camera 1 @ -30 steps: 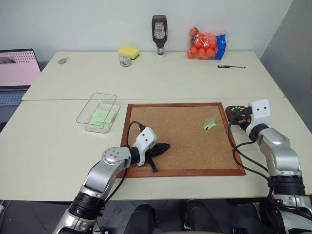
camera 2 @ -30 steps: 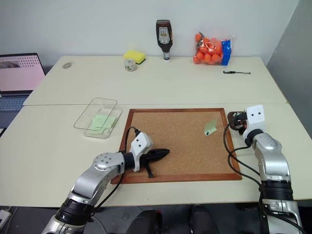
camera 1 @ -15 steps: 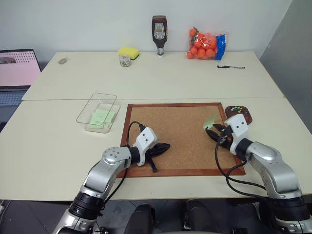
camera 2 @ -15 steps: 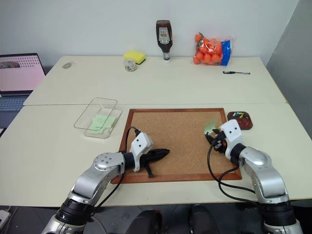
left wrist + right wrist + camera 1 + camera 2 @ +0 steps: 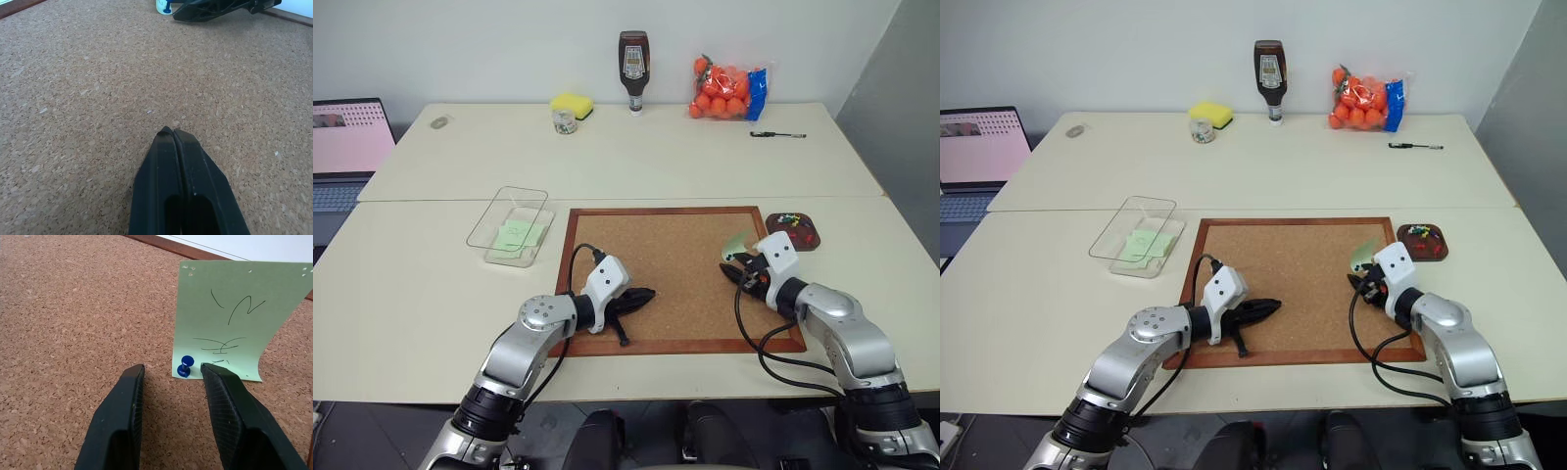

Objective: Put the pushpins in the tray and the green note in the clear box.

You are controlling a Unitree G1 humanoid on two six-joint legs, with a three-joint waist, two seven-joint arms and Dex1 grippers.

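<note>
A pale green note (image 5: 230,318) stands curled up on the corkboard (image 5: 675,274), held at its lower corner by a blue pushpin (image 5: 184,368). My right gripper (image 5: 173,368) is open, low over the board, with one finger on each side of that pushpin and nothing gripped. Just right of it, off the board, is the dark brown tray (image 5: 815,233) with several coloured pushpins (image 5: 791,221) inside. The clear box (image 5: 494,211) lies left of the board with a green slip (image 5: 516,235) in it. My left gripper (image 5: 646,293) rests shut on the board's front left part.
Along the far edge of the table are a sauce bottle (image 5: 632,70), a bag of oranges (image 5: 729,88), a pen (image 5: 776,134), a yellow sponge (image 5: 573,103) and a small glass jar (image 5: 564,119). A laptop (image 5: 347,147) sits at the far left.
My right gripper swung from over the brown tray leftward and down to the pinned green note, then almost stopped. The left arm kept still.
</note>
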